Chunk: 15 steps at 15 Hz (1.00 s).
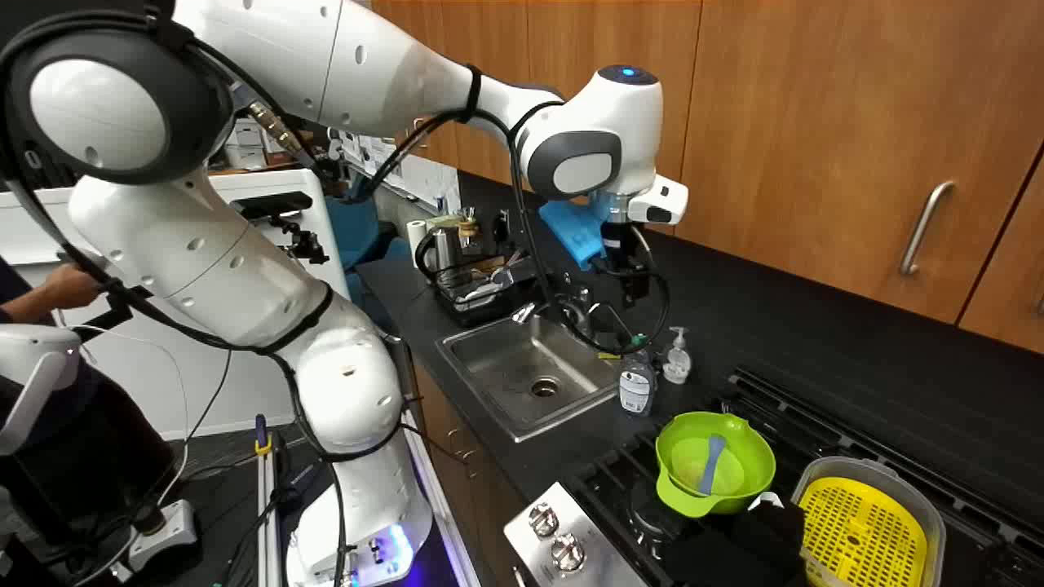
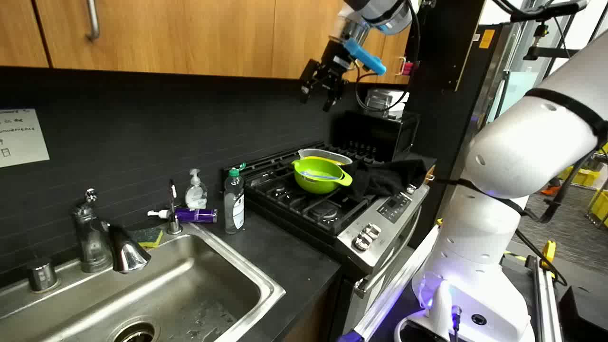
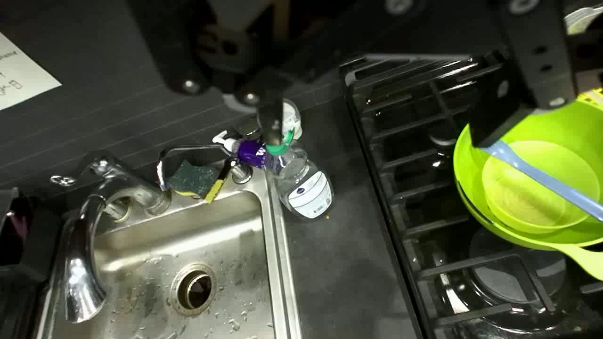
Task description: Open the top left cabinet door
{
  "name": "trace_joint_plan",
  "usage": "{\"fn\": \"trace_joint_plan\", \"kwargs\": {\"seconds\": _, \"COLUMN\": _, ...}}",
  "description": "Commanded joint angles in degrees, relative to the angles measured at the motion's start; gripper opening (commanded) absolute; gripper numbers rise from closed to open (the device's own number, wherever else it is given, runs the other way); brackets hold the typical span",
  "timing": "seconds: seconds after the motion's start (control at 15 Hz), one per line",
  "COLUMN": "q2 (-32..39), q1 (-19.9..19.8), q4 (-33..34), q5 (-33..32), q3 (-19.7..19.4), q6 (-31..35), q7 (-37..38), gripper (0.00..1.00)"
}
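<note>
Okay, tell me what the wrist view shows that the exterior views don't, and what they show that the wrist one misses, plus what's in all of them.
Only the wrist view: the white lettering on the purple bottle, which I can't make out in either exterior view.

Only the exterior views: the wooden cabinet doors with their silver handles, the stove knobs and the white arm.

Shared: the claw, the sink and its drain, the soap bottle, and the green bowl holding a blue utensil.

The arm [image 1: 245, 269] is dimpled white, black cables [image 1: 90, 18] strapped along it. In an exterior view, the dark left joint [image 1: 192, 106] rings a white cap [image 1: 98, 114]; a blue light [image 1: 628, 72] tops the wrist [image 1: 636, 110]. Silver screws [image 3: 190, 85] dot the black gripper [image 2: 316, 101].
</note>
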Motion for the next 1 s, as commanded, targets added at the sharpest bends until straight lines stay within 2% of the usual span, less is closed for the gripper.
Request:
{"fn": "trace_joint_plan", "kwargs": {"seconds": 0.0, "q2": 0.1, "q1": -1.0, "q4": 0.2, "q5": 0.5, "q3": 0.8, "q6": -0.3, "q7": -0.4, "gripper": 1.0}}
{"fn": "trace_joint_plan", "kwargs": {"seconds": 0.93, "q2": 0.3, "q1": -1.0, "q4": 0.3, "q5": 0.5, "q3": 0.4, "q6": -0.5, "q7": -1.1, "gripper": 1.0}}
